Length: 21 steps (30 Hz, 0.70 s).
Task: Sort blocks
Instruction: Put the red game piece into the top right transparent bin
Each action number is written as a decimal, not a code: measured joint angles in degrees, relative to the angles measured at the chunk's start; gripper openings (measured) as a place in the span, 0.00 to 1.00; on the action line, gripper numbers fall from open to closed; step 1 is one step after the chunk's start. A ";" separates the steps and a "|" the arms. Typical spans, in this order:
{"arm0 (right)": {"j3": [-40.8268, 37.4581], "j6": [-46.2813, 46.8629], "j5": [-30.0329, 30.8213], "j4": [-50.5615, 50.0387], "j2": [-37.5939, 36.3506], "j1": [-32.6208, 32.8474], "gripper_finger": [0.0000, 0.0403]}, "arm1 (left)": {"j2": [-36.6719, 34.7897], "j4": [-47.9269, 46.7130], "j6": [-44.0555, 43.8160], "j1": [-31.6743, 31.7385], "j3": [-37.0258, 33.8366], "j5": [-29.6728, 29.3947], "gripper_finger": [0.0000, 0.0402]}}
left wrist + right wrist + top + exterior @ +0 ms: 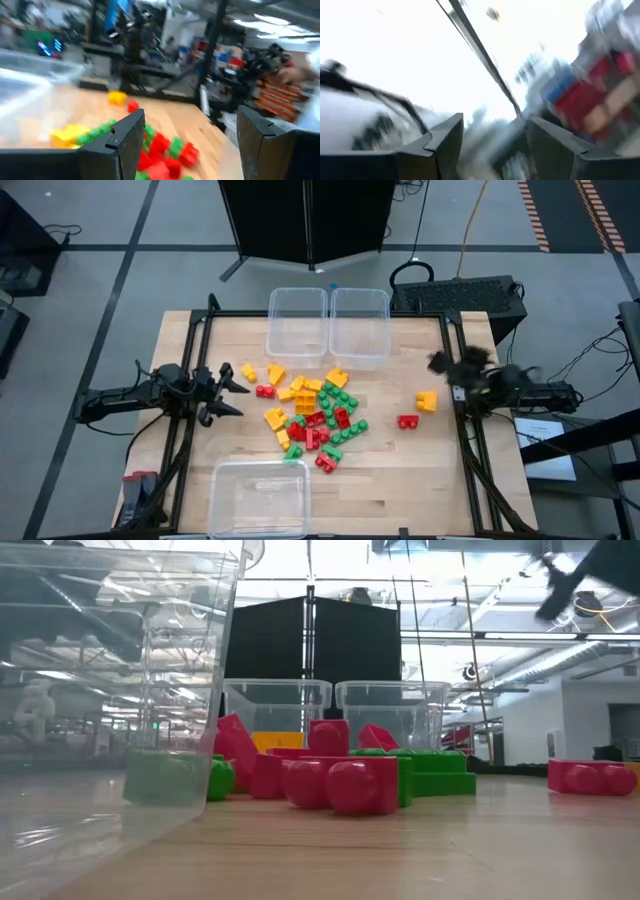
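Two far tubs [328,325] plain overhead, low view hides only their lower parts behind blocks [340,780].

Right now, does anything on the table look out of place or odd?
Two small plastic bricks, one yellow-orange and one red, lie apart from the main pile of red, green and yellow-orange bricks, toward the right arm's side. Nothing looks damaged, and the three clear rectangular plastic tubs stand upright.

high: straight down, whole table | low: tabletop level, close behind blocks [345,780] | both share blocks [315,420]
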 joint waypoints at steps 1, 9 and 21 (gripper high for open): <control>2.04 -3.93 0.69 1.69 0.24 0.00 0.52 | 0.00 1.02 -0.19 0.01 0.01 -1.19 0.52; 31.18 -23.58 5.33 -37.75 11.72 0.01 0.52 | 0.00 8.28 -20.70 -0.01 -0.01 -1.56 0.52; 63.15 -12.88 -9.25 -103.71 51.39 0.07 0.52 | 0.00 8.75 -43.43 -0.01 0.01 -15.41 0.52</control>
